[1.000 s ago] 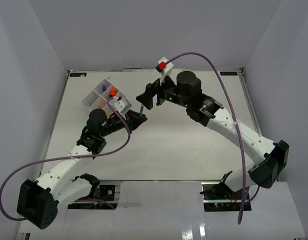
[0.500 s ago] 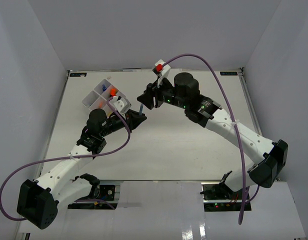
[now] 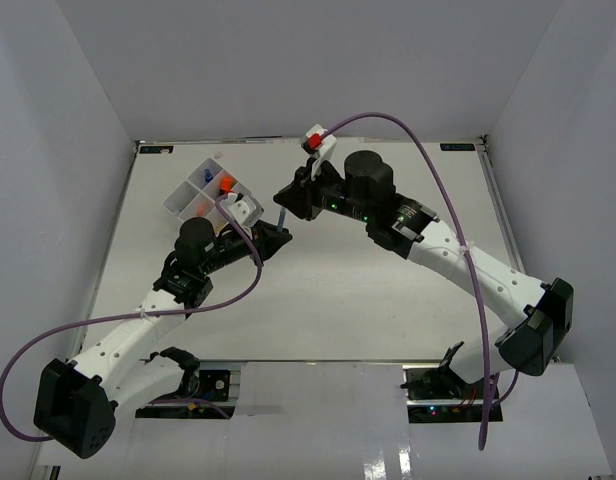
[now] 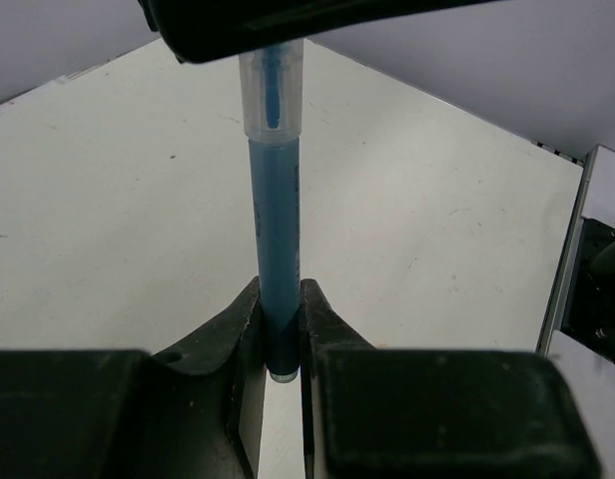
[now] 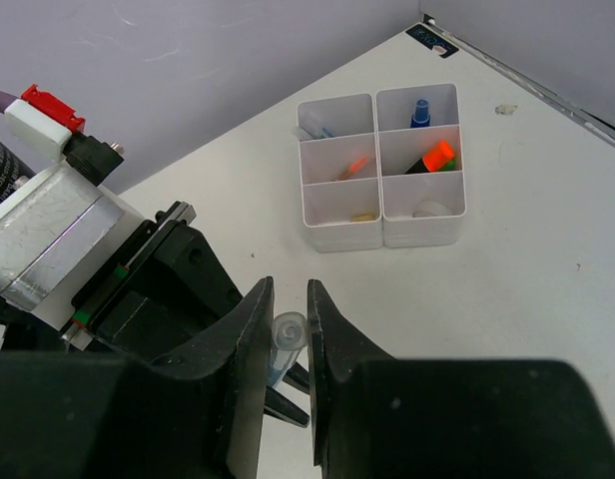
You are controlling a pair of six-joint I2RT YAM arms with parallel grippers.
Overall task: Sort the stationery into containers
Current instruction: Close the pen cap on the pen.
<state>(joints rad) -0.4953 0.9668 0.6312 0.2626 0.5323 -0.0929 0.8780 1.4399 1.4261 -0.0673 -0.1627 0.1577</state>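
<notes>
A thin blue pen (image 4: 273, 230) with a clear cap end (image 5: 289, 329) is held off the table between both grippers. My left gripper (image 4: 279, 299) is shut on its lower end. My right gripper (image 5: 288, 299) has its jaws against both sides of the clear cap. In the top view the pen (image 3: 282, 215) spans from the left gripper (image 3: 277, 235) to the right gripper (image 3: 286, 198), just right of the tray. The white divided tray (image 5: 342, 237) holds a blue-capped bottle (image 5: 421, 108), an orange highlighter (image 5: 439, 157) and a small eraser (image 5: 364, 216).
The tray (image 3: 178, 207) stands at the table's far left, close to the left arm's wrist. White enclosure walls rise along the left, back and right edges. Purple cables loop over both arms.
The right gripper has crept a little left onto the pen's top end and closed its jaws from wide open. The left gripper has stayed still, holding the pen.
</notes>
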